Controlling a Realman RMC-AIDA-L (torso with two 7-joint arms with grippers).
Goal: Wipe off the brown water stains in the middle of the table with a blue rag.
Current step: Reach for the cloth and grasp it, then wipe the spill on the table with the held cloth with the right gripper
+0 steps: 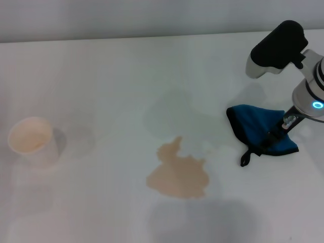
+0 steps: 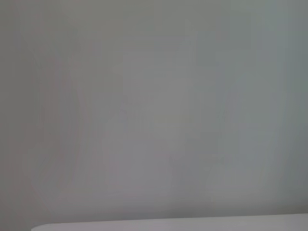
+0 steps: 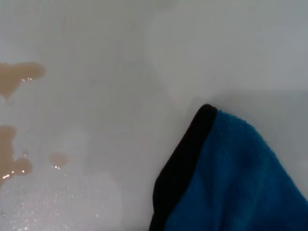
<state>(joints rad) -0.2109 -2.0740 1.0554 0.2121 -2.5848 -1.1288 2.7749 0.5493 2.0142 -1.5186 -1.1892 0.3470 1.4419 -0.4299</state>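
Gripping the blue rag [image 1: 260,130], bunched at its right edge, the right gripper [image 1: 284,126] should sweep left, pressing flat across the brown water stains [image 1: 178,174] on the table [image 1: 101,76].

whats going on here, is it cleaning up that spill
Yes, but wiping hasn't begun. The right gripper is at the blue rag, which is bunched on the table to the right of the brown water stains. The rag and the stains are apart, and the stains look untouched. A paper cup stands far left. The left arm isn't in view.
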